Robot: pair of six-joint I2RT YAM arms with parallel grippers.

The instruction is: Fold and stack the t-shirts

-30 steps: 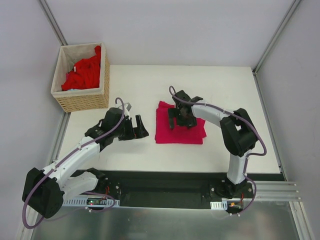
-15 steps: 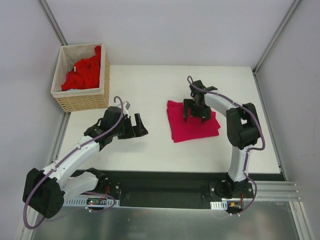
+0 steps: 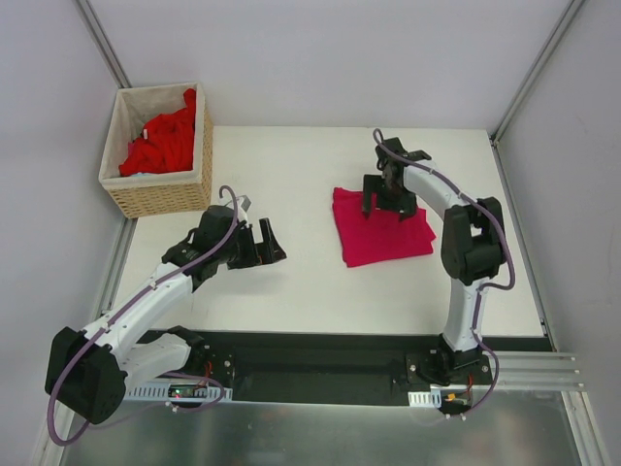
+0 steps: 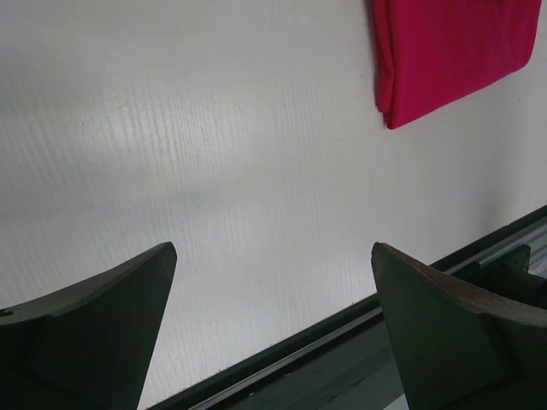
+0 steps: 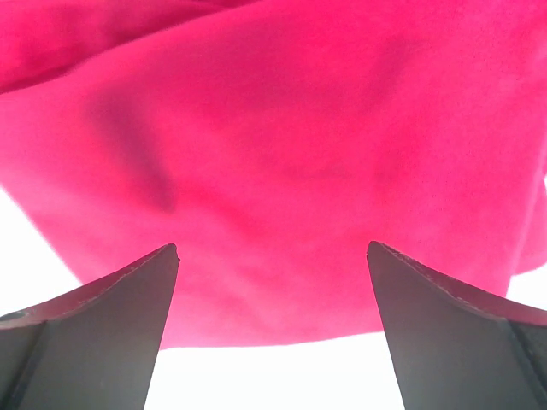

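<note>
A folded magenta-crimson t-shirt (image 3: pixel 383 233) lies flat on the white table, right of centre. My right gripper (image 3: pixel 390 204) is open and sits low over the shirt's far edge; whether it touches the cloth I cannot tell. In the right wrist view the shirt (image 5: pixel 282 154) fills the frame behind that gripper (image 5: pixel 273 252), and nothing is between its fingers. More bright red t-shirts (image 3: pixel 160 141) are heaped in the basket. My left gripper (image 3: pixel 260 243) hangs open and empty over bare table, left of the folded shirt (image 4: pixel 453 51).
The wicker basket (image 3: pixel 160 199) stands at the back left corner of the table. A black rail (image 4: pixel 342 350) runs along the table's near edge, close below my left gripper (image 4: pixel 273 256). Grey walls enclose the back and sides.
The folded shirt has slid right and toward the back, turning slightly, with my right gripper travelling over it. The left arm has barely moved.
</note>
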